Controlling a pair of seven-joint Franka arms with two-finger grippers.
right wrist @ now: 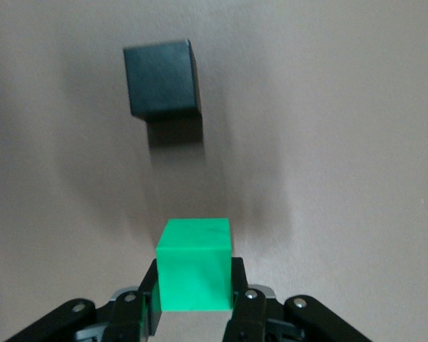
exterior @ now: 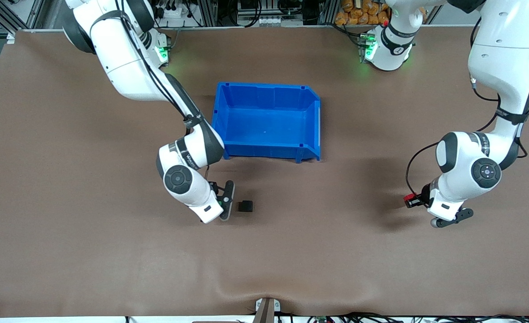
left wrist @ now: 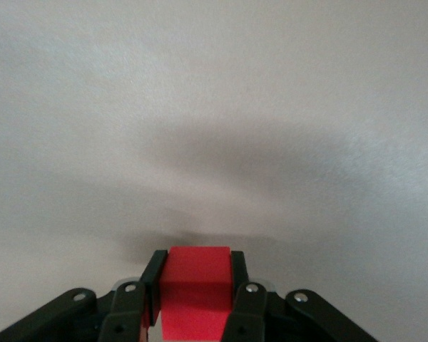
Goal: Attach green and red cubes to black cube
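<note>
Sitting just right of the right gripper (exterior: pixel 227 200) clamped on the green cube (right wrist: pixel 195 265), lower-centre of the front view, the black cube (exterior: pixel 245 206) is way closer to it than to the left gripper (exterior: pixel 419 200) pinching the red cube (left wrist: pixel 195 292) at lower right.

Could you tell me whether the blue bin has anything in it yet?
Empty: the front view shows only the bare floor of the blue bin. The black cube sits outside it on the table, nearer the front camera.

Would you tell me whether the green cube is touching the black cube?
Apart. The right wrist view shows bare table between the green cube and the black cube.
</note>
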